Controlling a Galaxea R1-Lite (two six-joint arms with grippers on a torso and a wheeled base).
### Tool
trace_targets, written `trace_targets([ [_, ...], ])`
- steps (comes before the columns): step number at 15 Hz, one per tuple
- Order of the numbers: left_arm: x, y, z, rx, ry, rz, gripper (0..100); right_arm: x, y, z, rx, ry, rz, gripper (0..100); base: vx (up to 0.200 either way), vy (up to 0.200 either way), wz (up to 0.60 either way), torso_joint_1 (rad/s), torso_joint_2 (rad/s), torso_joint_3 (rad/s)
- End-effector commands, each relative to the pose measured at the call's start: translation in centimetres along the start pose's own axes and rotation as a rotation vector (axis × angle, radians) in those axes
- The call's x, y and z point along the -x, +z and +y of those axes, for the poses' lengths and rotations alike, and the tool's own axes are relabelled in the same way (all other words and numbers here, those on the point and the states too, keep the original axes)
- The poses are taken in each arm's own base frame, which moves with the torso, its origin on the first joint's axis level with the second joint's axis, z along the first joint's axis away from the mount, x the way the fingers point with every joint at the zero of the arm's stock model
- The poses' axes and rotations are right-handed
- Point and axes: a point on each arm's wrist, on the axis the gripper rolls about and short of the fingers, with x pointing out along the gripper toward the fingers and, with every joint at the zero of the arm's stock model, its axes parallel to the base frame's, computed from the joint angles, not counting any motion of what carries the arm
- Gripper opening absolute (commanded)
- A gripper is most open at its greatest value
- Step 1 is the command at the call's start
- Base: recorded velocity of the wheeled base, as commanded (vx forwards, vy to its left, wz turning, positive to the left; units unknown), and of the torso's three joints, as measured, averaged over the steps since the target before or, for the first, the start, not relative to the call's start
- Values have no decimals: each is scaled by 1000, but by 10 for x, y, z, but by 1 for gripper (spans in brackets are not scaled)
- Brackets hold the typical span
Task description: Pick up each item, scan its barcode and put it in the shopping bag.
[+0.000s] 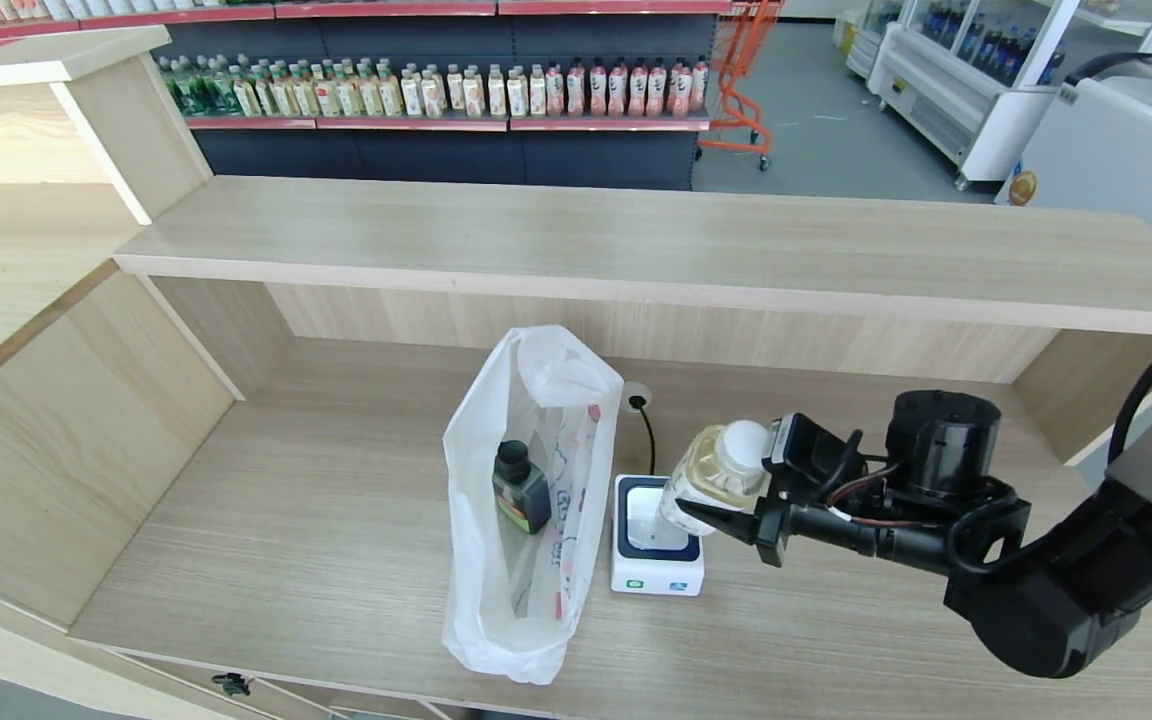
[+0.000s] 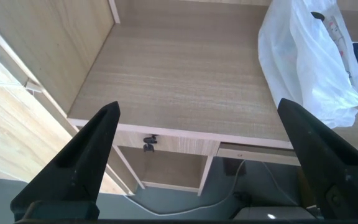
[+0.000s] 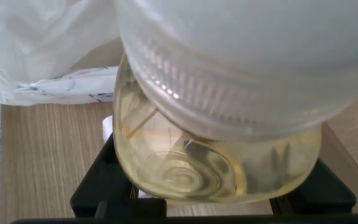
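My right gripper point(image 1: 726, 490) is shut on a clear bottle point(image 1: 711, 480) of pale yellow drink with a white cap, held tilted just above the white barcode scanner point(image 1: 656, 540). The same bottle point(image 3: 216, 155) shows close up, cap toward the camera, with a dark fingertip point(image 3: 98, 193) on each side. The white plastic shopping bag point(image 1: 526, 500) stands open left of the scanner, with a dark bottle point(image 1: 519, 487) inside. My left gripper point(image 2: 197, 162) hangs open beyond the counter's front edge, nothing between its fingers, and the bag point(image 2: 309, 56) lies far off to its side.
The wooden counter point(image 1: 316, 540) has side walls and a raised shelf point(image 1: 636, 240) behind. A black cable point(image 1: 648, 435) runs from the scanner into a hole at the back. Bare counter lies left of the bag and right of the scanner.
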Motion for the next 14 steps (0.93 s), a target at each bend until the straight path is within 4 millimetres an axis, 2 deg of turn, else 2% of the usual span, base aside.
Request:
trace_targets([
  [1,0,0,0,0,2,0,100,-4,-6,2,12,11,9,0,0,0,0,0,0,0],
  [4,0,0,0,0,2,0,100,-6,-9,4,34,34,-4,0,0,0,0,0,0,0],
  [10,0,0,0,0,2,0,100,-37,-13,-10,102,52,-82,0,0,0,0,0,0,0],
  [14,0,0,0,0,0,0,100,-39,-16,-16,136,36,-82,0,0,0,0,0,0,0],
])
